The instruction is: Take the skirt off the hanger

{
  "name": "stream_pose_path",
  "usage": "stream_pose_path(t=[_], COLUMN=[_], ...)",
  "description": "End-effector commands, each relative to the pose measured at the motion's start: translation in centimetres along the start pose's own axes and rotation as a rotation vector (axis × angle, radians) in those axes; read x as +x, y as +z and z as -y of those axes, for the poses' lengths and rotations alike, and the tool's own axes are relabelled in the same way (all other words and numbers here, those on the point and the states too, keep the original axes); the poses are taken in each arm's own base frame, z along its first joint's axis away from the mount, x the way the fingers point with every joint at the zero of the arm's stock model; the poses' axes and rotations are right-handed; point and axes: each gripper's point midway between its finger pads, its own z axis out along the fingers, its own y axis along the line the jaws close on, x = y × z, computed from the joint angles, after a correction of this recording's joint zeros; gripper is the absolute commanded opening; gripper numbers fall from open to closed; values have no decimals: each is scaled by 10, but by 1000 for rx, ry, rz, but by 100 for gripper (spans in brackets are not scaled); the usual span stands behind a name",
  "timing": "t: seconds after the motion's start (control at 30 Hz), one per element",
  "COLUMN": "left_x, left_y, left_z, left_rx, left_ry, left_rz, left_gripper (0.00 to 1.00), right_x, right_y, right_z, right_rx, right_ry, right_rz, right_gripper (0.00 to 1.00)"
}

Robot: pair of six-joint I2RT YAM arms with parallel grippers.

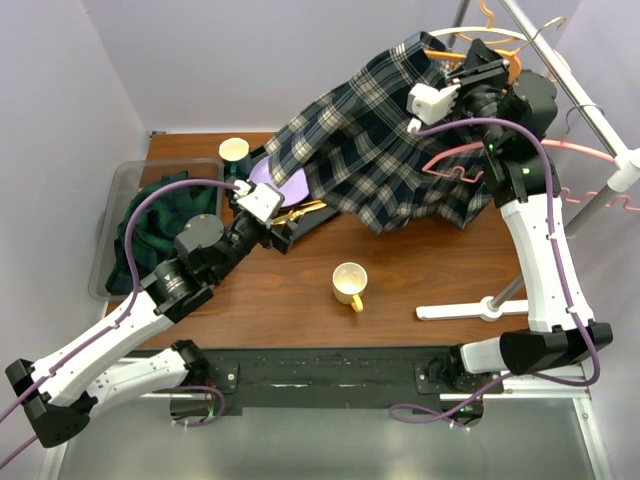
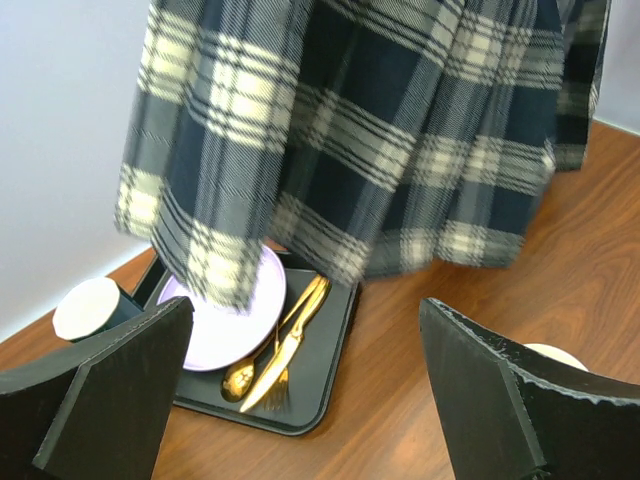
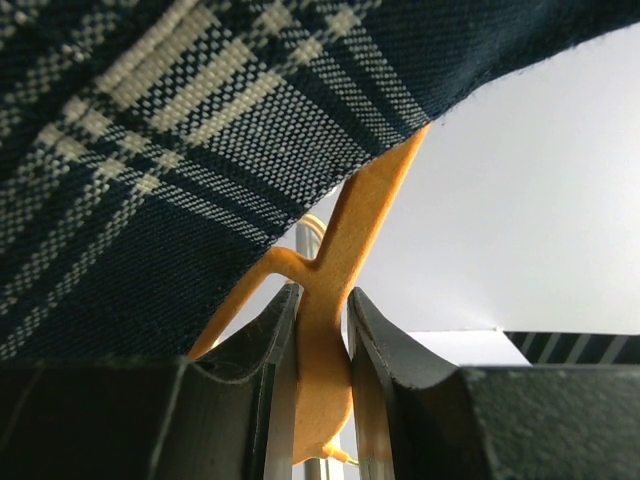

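Note:
A dark blue and cream plaid skirt (image 1: 385,150) hangs from an orange hanger (image 1: 455,52) at the back right and drapes down over the table. My right gripper (image 1: 478,70) is shut on the orange hanger (image 3: 325,350), the skirt (image 3: 170,130) filling the view above it. My left gripper (image 1: 282,232) is open and empty, high over the table beside the black tray, below the skirt's hem (image 2: 380,140).
A black tray (image 2: 320,380) holds a lilac plate (image 2: 235,320) and gold cutlery (image 2: 285,345). A green mug (image 1: 235,152) stands behind it. A cream mug (image 1: 350,283) stands mid-table. A clear bin (image 1: 115,215) with a green plaid cloth is at left. A rack (image 1: 570,95) with pink hangers stands right.

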Motion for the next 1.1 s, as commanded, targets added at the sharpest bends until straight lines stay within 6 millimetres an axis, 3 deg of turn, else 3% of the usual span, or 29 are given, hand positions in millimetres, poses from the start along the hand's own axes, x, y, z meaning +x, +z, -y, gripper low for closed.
stream_pose_path(t=[0.0,0.3,0.53,0.67,0.7,0.9,1.07], left_x=[-31,-33,-68,-88,-100,-128,-136], left_y=[1,6,5,-1,-5,-15,-7], left_z=[-5,-5,-16,-29,-33,-51,-46], left_rx=[-20,-26,-53,-101,-109,-162,-129], left_ry=[-47,-43,-64,-70,-70,-32,1], left_rz=[103,94,113,132,151,173,158], left_gripper=[100,100,100,100,100,100,100], right_x=[-7,-30,-59,-68,-67,-66,-71], right_y=[-18,-19,-25,-26,-28,-34,-41], right_z=[46,28,18,26,29,48,56], right_rx=[155,92,69,98,112,157,175], right_ry=[-9,30,37,19,18,13,60], right_rz=[26,132,222,229,226,214,248], right_gripper=[0,0,0,0,0,0,0])
